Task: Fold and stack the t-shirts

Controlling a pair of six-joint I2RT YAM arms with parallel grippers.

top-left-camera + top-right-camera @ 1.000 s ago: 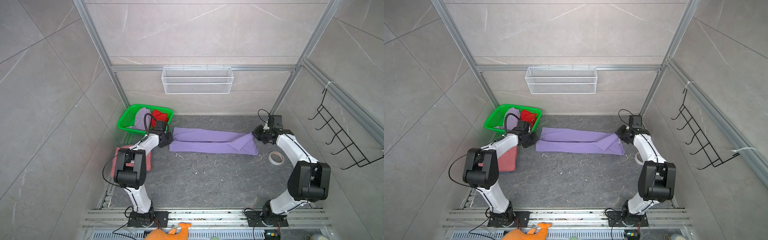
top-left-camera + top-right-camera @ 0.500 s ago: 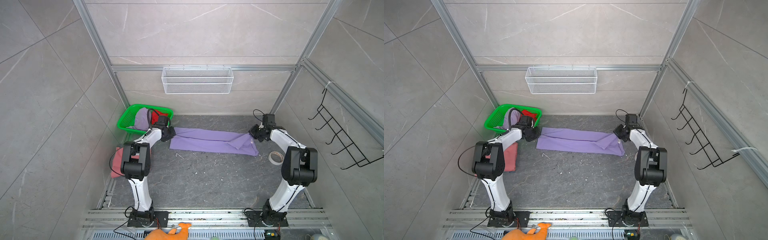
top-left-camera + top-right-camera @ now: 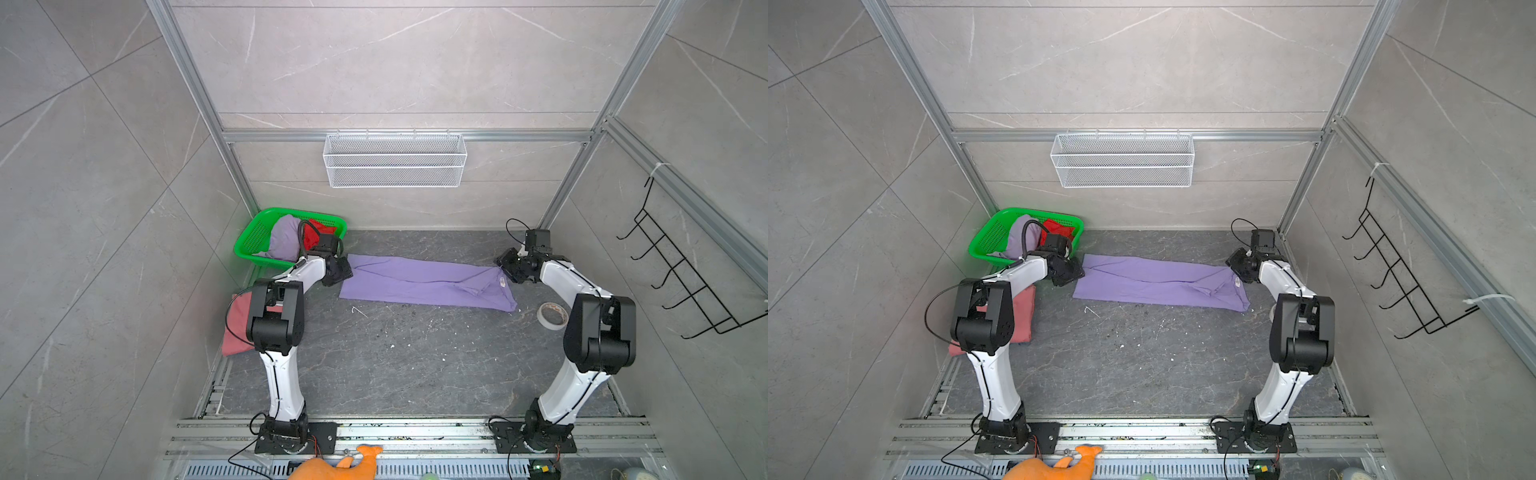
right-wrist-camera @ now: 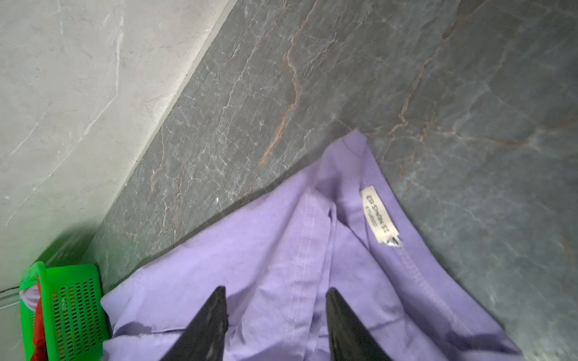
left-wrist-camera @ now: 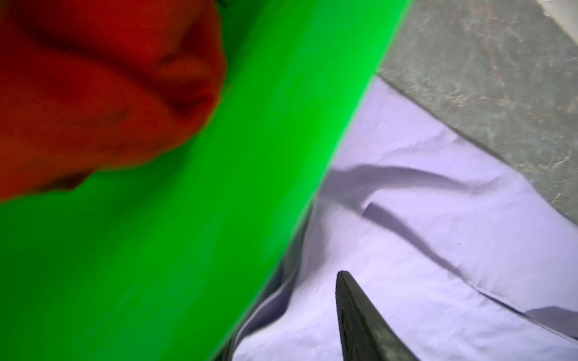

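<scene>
Lavender cotton, a t-shirt (image 3: 424, 282) folded lengthwise into a long narrow band, lies flat on the grey bench (image 3: 395, 353) and spans the gap between the two pincers, one end at each. The right pincer (image 4: 275, 290) stands spread over the collar end, its two fingers apart with nothing pinched between them, and the neck label (image 4: 380, 214) lies just beyond. The left pincer (image 3: 343, 273) sits at the hem end. Only one finger shows in its wrist view, so I cannot tell how it stands. The green basket (image 3: 249, 249) is right beside that pincer, with a red t-shirt (image 3: 318, 232) and another lavender t-shirt (image 3: 284, 241) bundled inside. A folded dusty-pink t-shirt (image 3: 237, 328) lies well back along the left arm. The likely next step is the crosswise fold, and the risks sit at both ends. A sleeve is bunched near the right pincer, and a fold over it would trap a lump. A shallow regrasp there could lift only the top layer and peel the band open. The left pincer could catch the basket rim as it rises and drag or tip the basket. A roll of tape (image 3: 552, 316) near the right arm could be knocked by a wide swing.
</scene>
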